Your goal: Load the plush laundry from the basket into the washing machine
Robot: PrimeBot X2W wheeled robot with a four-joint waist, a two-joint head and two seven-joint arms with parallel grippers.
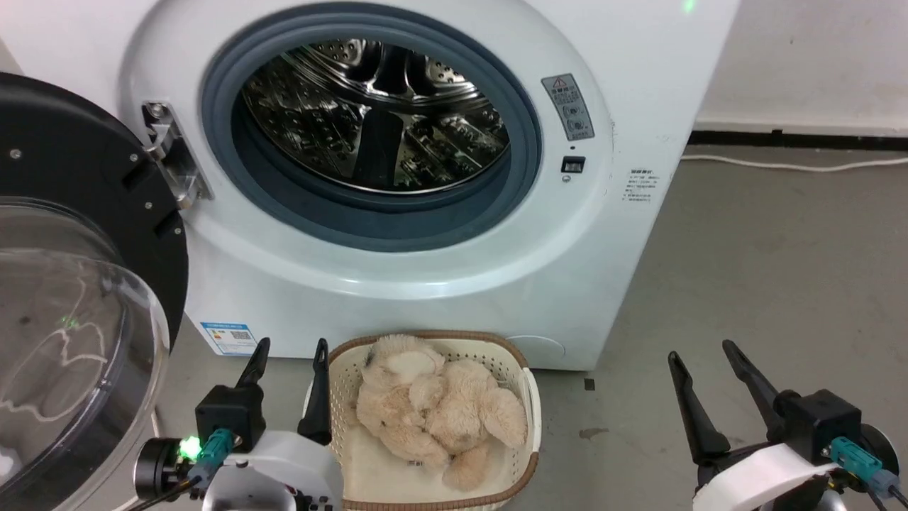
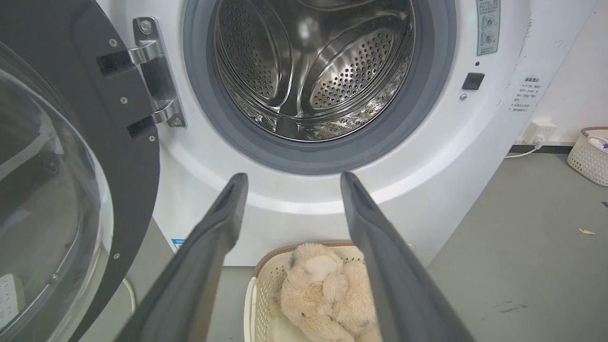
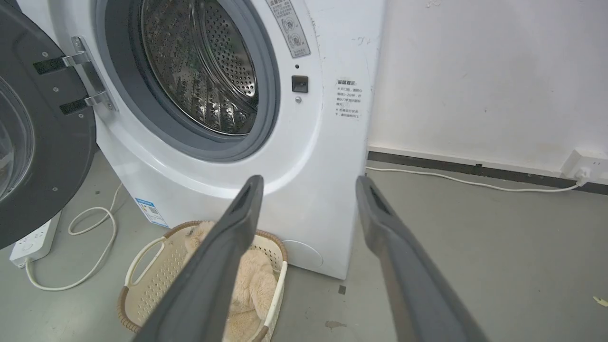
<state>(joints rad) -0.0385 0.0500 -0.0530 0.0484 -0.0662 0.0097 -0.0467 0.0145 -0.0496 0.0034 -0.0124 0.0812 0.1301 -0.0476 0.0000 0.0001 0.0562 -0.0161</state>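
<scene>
The beige plush laundry [image 1: 436, 404] lies curled inside the cream basket [image 1: 528, 397] on the floor, just in front of the white washing machine [image 1: 454, 298]. Its door [image 1: 78, 284] hangs open at the left and the steel drum [image 1: 376, 106] holds nothing. My left gripper [image 1: 291, 353] is open beside the basket's left rim, above the floor. My right gripper [image 1: 702, 355] is open over bare floor, well to the right of the basket. In the left wrist view the plush laundry [image 2: 327, 294] sits between the fingers [image 2: 209, 256], lower down. In the right wrist view the basket [image 3: 156, 275] is partly hidden by the left finger.
A white cable [image 1: 787, 165] runs along the floor by the back wall. In the right wrist view a white power strip [image 3: 33, 240] and looped cord [image 3: 95, 228] lie under the open door. A second pale basket [image 2: 589, 156] stands far right in the left wrist view.
</scene>
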